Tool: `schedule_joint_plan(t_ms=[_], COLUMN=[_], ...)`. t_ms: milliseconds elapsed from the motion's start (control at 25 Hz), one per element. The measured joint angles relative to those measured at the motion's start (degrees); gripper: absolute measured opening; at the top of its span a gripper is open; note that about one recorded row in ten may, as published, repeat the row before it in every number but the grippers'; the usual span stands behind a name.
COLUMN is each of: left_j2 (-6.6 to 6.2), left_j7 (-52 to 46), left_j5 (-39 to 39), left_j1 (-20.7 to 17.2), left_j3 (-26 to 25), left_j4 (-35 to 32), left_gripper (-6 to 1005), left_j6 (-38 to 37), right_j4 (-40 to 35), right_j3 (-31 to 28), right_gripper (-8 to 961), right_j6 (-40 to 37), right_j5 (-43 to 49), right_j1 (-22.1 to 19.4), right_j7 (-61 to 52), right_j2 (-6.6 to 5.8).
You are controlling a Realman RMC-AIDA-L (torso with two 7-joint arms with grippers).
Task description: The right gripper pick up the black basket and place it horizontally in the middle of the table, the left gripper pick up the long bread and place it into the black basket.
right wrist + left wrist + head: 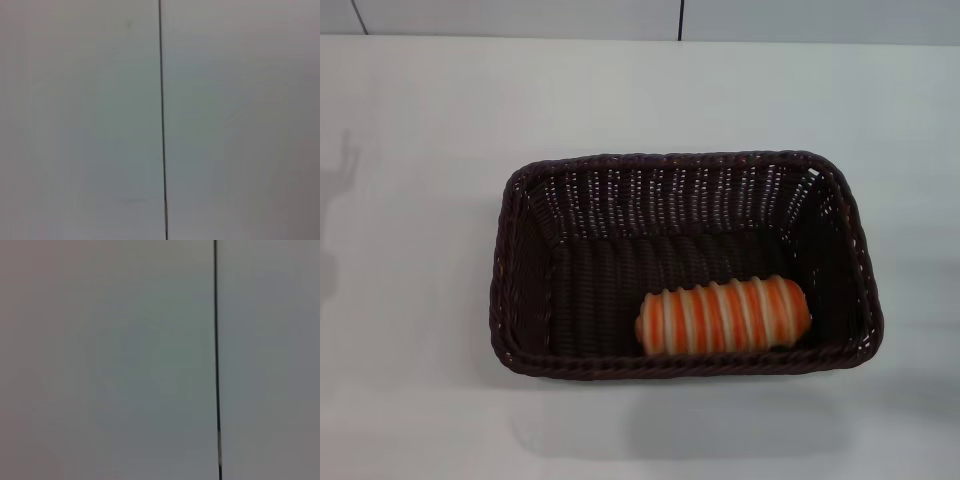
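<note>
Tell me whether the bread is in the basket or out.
In. The bread lies on the basket's floor, near its front right corner.

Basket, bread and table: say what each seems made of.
Basket: dark woven wicker or a plastic imitation, judging by its braided rim and openwork sides. Bread: ridged, evenly striped orange and cream, so probably a plastic or foam replica, though real bread is possible. Table: plain white, smooth, perhaps laminate.
</note>
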State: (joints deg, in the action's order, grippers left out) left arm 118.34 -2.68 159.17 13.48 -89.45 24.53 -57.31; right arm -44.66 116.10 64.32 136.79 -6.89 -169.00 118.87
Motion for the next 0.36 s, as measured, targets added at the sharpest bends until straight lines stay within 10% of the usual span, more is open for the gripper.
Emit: schedule_joint_plan(t_ms=[360], left_j2=[0.39], left_j7=[-1.1], left_j5=[-0.3], left_j1=[-3.9], left_j3=[8.5], left_j4=[-4.6], left_gripper=[786], left_j6=[-15.0], right_j4=[10.3], right_j3=[16.5], right_gripper=[838], right_j6=[19.3], right_j5=[-8.1], right_j1=[-0.6], right_j7=[-0.3], right_j2=[0.74])
